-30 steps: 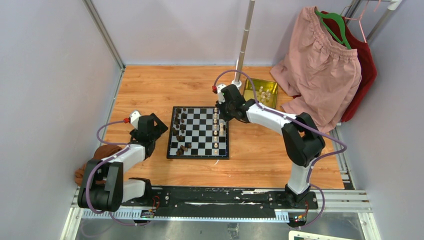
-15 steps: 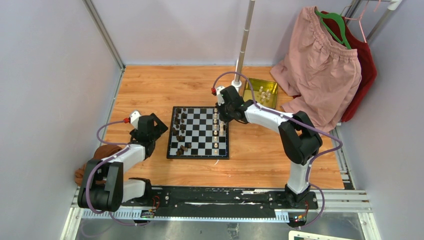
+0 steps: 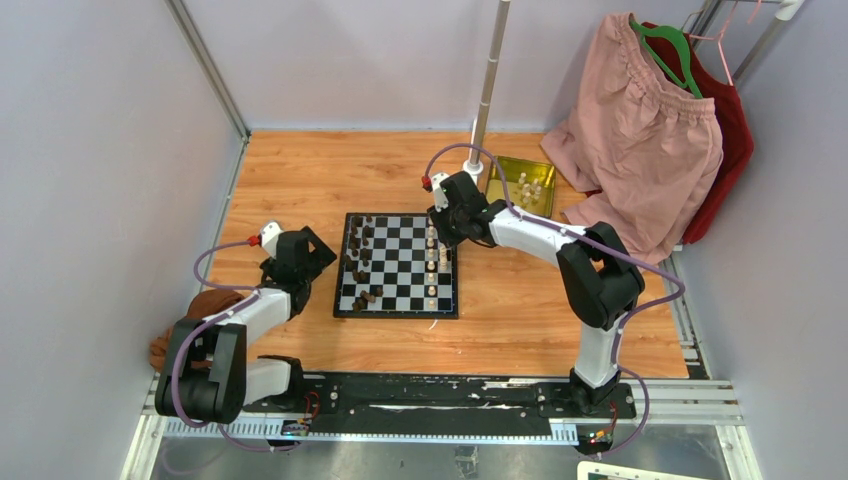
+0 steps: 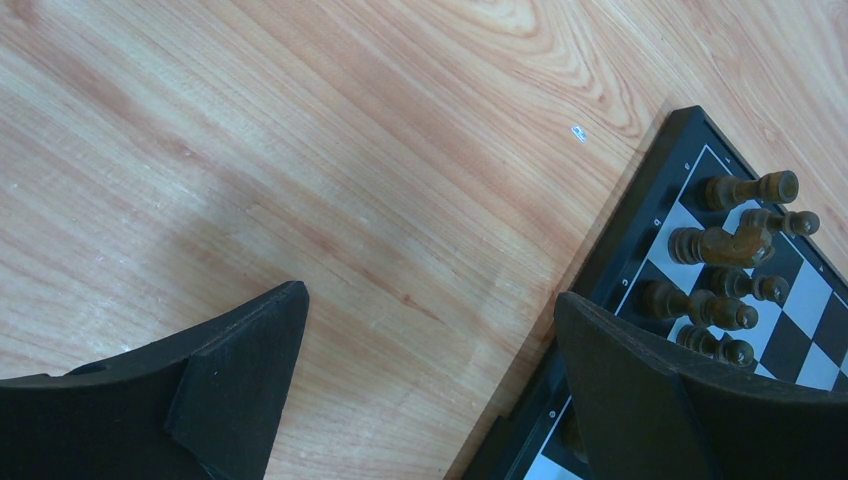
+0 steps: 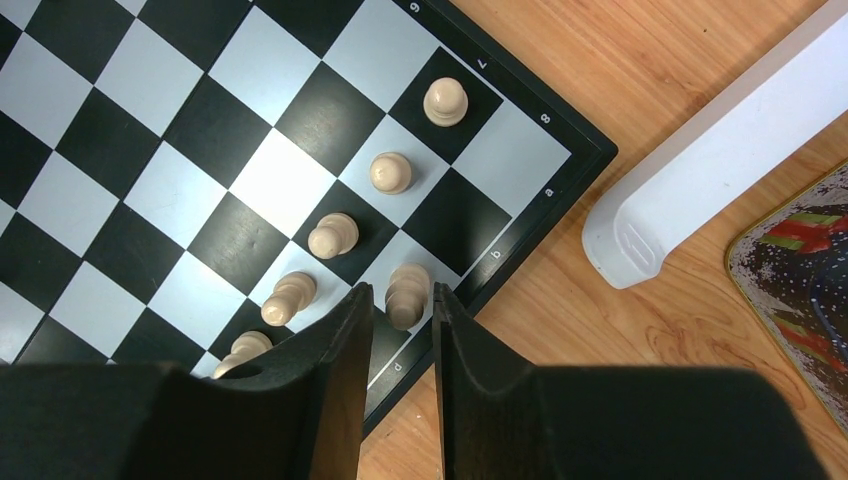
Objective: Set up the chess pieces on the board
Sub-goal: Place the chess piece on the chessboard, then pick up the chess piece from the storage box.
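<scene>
The board (image 3: 397, 262) lies mid-table, with dark brown chess pieces (image 3: 358, 240) along its left side and cream pieces (image 3: 432, 262) along its right. My right gripper (image 3: 437, 232) hangs over the board's far right corner. In the right wrist view its jaws (image 5: 401, 288) stand narrowly apart around a cream piece (image 5: 408, 285) that stands on an edge square beside a row of cream pawns (image 5: 333, 235). My left gripper (image 3: 318, 250) is wide open and empty over bare wood (image 4: 430, 300) just left of the board (image 4: 640, 200). Dark pieces (image 4: 735, 245) stand near it.
A gold tin (image 3: 525, 180) holding more cream pieces sits behind the board's right side. A pole (image 3: 487, 80) on a white base (image 5: 700, 170) stands by it. Pink and red clothes (image 3: 650, 130) hang at the back right. A brown cloth (image 3: 170, 345) lies at the near left.
My right gripper shifted slightly left and toward the board's far right corner a second ago, then held still. The left arm has not moved.
</scene>
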Available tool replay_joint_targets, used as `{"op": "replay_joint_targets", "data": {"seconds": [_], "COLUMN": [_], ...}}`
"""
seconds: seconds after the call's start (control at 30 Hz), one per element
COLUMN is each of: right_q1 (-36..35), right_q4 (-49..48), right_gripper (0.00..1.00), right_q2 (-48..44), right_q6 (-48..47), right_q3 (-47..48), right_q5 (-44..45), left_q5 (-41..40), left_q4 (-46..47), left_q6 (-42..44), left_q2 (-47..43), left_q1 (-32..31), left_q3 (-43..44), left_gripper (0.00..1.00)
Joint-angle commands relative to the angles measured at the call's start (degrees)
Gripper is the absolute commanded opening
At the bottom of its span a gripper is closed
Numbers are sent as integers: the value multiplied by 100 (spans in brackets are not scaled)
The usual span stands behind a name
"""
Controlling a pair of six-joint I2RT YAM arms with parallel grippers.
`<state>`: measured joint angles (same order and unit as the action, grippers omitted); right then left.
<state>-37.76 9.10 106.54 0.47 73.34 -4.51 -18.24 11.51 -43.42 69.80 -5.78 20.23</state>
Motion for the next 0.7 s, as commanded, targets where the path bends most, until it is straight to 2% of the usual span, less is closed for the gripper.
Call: {"op": "replay_joint_targets", "data": {"seconds": [0.0,0.27,0.43,0.57,0.67], "right_q1": [-73,-43,145,593,1071], "right_q4": [148,335,295,265,239], "right_gripper": [32,33,32,32,32], "right_q2": [-250,-667,-939,-941,-804], "right_q6": [-18,-221,-180,-86,235], "right_q3": [111,424,550,649,699], "right_q5": [-33,261,1123,1858,2061], "left_q5": [-65,-66,-66,-66,-66], "left_q4": [104,98,99,100,105], "left_q6": [88,88,95,97,97], "left_q2": [-71,-64,-68,-64,-61], "left_q1": [-48,-59,-56,-60,-55], "left_q3": [16,16,23,25,29], "left_gripper": [100,100,100,100,100]}}
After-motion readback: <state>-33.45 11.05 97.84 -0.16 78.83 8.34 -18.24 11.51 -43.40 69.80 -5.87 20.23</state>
